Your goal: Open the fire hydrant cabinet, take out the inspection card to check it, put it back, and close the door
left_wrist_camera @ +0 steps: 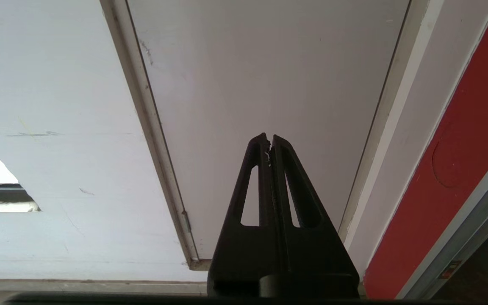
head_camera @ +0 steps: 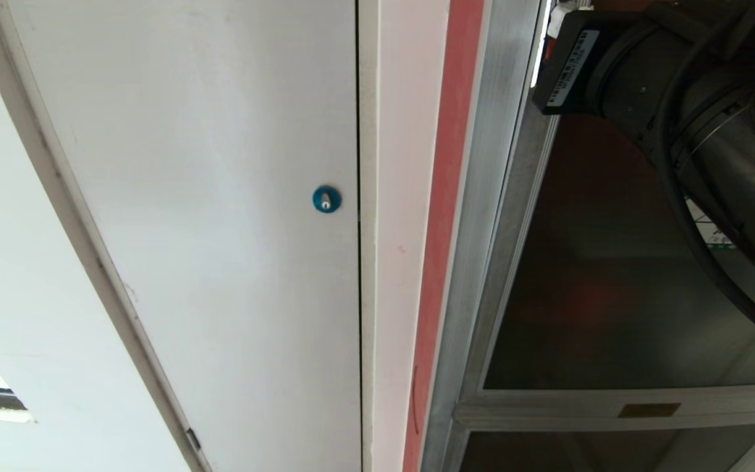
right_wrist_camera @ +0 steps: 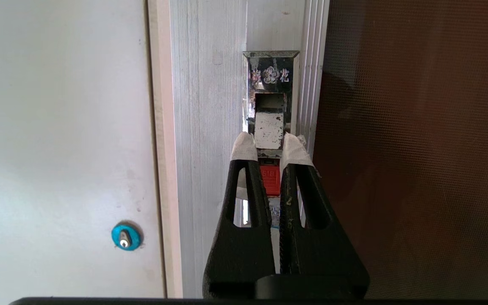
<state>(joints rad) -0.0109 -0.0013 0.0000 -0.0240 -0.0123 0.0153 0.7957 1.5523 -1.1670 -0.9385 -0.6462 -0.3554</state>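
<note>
A plain white panel door (head_camera: 207, 196) with a round blue lock (head_camera: 326, 198) stood beside the tall silver metal-framed fire hydrant cabinet (head_camera: 482, 196), a red strip (head_camera: 446, 196) between them. The cabinet's dark tinted glass door (right_wrist_camera: 417, 148) sat shut in its ribbed silver frame. At that frame's edge, the right gripper (right_wrist_camera: 269, 146) had its white-taped jaws clamped on the door's worn metal latch handle (right_wrist_camera: 269, 127). The left gripper (left_wrist_camera: 269, 142), jaws together, pointed at the white panel door.
</note>
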